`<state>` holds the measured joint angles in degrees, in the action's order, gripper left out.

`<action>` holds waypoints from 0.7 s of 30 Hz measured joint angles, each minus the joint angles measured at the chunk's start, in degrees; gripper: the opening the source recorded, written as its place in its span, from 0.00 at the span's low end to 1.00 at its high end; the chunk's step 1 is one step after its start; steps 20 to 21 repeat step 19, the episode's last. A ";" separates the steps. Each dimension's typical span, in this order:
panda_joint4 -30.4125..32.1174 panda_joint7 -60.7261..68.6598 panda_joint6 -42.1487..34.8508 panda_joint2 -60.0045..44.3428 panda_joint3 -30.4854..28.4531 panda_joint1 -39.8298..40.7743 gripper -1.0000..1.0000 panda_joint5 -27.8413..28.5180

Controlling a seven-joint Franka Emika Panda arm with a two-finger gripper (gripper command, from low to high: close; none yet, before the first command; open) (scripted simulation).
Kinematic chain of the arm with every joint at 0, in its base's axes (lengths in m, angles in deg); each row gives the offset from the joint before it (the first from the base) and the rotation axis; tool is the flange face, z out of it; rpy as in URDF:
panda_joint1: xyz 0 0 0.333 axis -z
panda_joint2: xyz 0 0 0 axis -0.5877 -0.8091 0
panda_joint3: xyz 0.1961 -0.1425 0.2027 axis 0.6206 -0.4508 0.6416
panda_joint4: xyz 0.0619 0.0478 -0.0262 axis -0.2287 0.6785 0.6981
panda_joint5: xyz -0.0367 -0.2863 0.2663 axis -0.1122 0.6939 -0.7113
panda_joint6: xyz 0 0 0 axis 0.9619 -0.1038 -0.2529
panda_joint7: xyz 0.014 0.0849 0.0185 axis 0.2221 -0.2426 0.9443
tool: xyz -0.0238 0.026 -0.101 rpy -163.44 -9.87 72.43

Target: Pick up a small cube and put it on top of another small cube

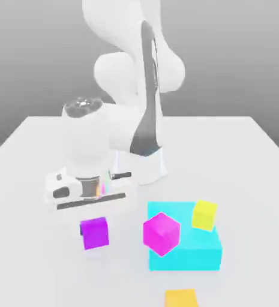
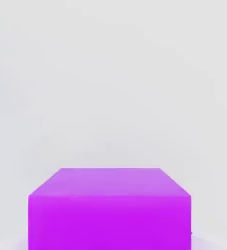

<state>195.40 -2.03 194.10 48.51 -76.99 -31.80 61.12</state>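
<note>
The purple cube (image 1: 95, 232) sits on the white bench (image 1: 27, 180) directly under the gripper (image 1: 93, 207), whose jaws are pinching it. If the pinch is shallow or off-centre, the cube could slip or twist on lifting and land askew on the pink cube (image 1: 161, 232).

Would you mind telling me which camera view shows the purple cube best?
The hand view: the purple cube appears close up, its top and one side face clear. The exterior view shows it small on the table, just below the gripper.
</note>
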 joint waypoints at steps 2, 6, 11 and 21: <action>-0.83 2.95 -4.14 3.18 1.65 -0.36 0.00 0.16; -3.79 11.93 -13.76 9.68 5.17 -6.57 0.00 0.26; -7.23 22.10 -23.87 16.52 8.49 -12.72 0.00 1.65; -5.72 23.60 -14.94 9.12 8.87 -13.46 1.00 1.48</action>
